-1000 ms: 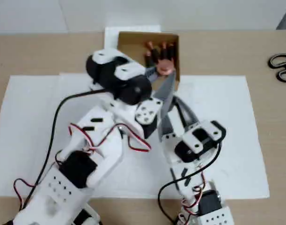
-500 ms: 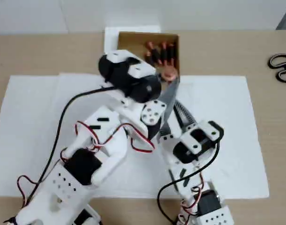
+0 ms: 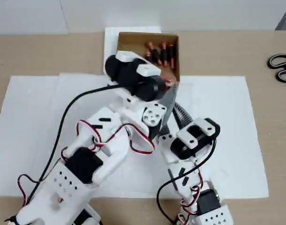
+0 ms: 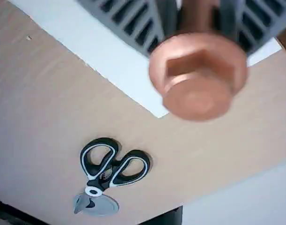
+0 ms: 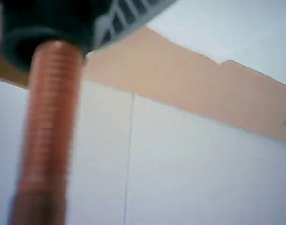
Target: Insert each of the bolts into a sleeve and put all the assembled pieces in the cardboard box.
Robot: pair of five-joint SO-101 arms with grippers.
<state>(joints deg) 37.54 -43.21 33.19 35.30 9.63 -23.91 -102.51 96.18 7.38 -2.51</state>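
Two arms stand on white paper (image 3: 35,117) spread over the table (image 3: 227,51). The bigger-looking one on the left of the high view is the left arm, and it stretches toward the one cardboard box (image 3: 131,42) at the far edge of the paper.

About four finished pieces (image 3: 160,50) lie side by side in the right part of the box, each a copper head on a dark body. The exact count is hard to make out.

At the box's near right corner, the left gripper (image 3: 170,87) is clamped on one bolt (image 4: 199,77). The left wrist view shows grey ribbed fingers (image 4: 128,18) on both sides of its stem, with the copper hex head sticking out from between them. Whether the bolt is inside the box or just over the rim cannot be told.

Just right of that and nearer the table's front edge, the right gripper (image 3: 175,105) points up toward the left one, close beside it. Whether it is apart or together cannot be told. In the right wrist view, a copper threaded shaft (image 5: 47,136) comes out of one dark sleeve (image 5: 35,28).

One pair of scissors (image 4: 105,177) lies on the bare table far to the right, well apart from the arms.
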